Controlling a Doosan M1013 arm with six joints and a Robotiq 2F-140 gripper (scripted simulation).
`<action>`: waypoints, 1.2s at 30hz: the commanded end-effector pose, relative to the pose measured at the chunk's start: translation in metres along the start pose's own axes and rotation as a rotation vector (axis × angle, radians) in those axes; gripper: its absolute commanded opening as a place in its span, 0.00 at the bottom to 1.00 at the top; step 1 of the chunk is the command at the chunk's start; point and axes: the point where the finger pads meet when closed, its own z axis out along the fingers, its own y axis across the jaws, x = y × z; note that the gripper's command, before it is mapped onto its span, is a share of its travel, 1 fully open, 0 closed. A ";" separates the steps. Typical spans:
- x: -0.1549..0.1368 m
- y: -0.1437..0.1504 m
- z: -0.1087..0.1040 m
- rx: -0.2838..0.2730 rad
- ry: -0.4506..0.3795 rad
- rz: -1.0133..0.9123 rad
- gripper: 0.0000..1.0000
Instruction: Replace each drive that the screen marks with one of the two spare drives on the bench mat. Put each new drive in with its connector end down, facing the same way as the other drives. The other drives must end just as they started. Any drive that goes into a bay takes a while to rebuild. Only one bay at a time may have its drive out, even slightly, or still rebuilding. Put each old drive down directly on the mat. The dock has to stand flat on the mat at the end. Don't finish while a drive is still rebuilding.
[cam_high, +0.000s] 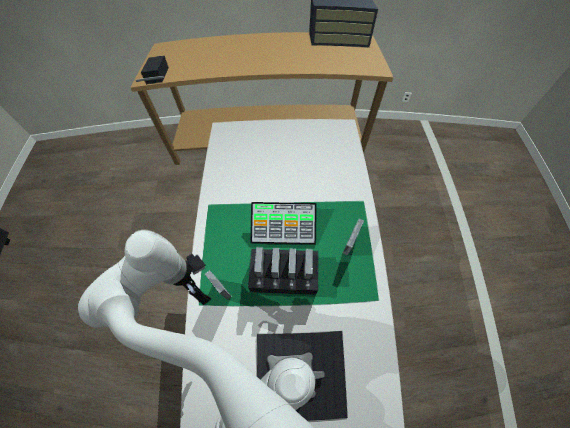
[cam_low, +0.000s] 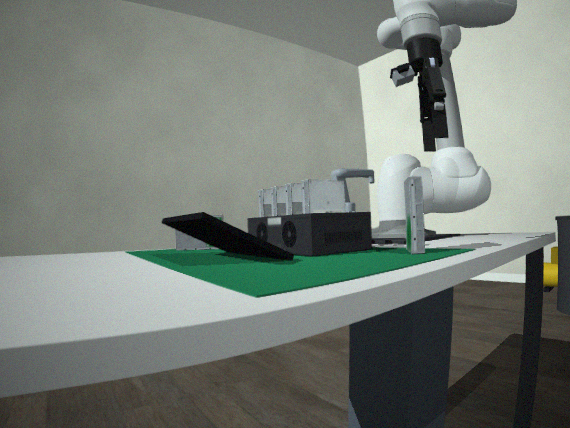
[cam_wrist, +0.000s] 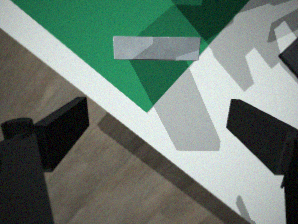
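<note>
The dock (cam_high: 260, 286) (cam_low: 341, 235) stands on the green mat (cam_high: 225, 220) (cam_low: 265, 280) with four grey drives upright in a row, the leftmost (cam_high: 259, 262) and third from left (cam_high: 292, 262) among them. The screen (cam_high: 283, 240) (cam_low: 225, 236) behind it shows orange cells in its first and third columns, under green ones. One spare drive (cam_high: 218, 286) (cam_low: 416, 215) (cam_wrist: 156, 48) stands upright near the mat's left front corner; the other (cam_high: 354, 237) (cam_low: 186, 241) stands at the right. My gripper (cam_high: 204, 300) (cam_low: 435, 143) (cam_wrist: 158, 112) is open and empty, above and beside the left spare, pointing down at a slight tilt.
The white bench (cam_high: 280, 160) (cam_low: 125, 305) ends just left of the mat, with the floor (cam_wrist: 70, 185) beyond. The arm's dark base plate (cam_high: 332, 400) lies in front of the dock. A wooden table (cam_high: 260, 55) with a drawer cabinet (cam_high: 342, 27) stands at the back.
</note>
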 end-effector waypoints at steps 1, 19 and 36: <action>0.000 0.000 0.000 0.000 -0.022 -0.002 0.89; 0.000 0.000 0.000 0.000 -0.023 -0.002 0.10; 0.000 0.000 0.000 0.000 -0.023 -0.002 0.10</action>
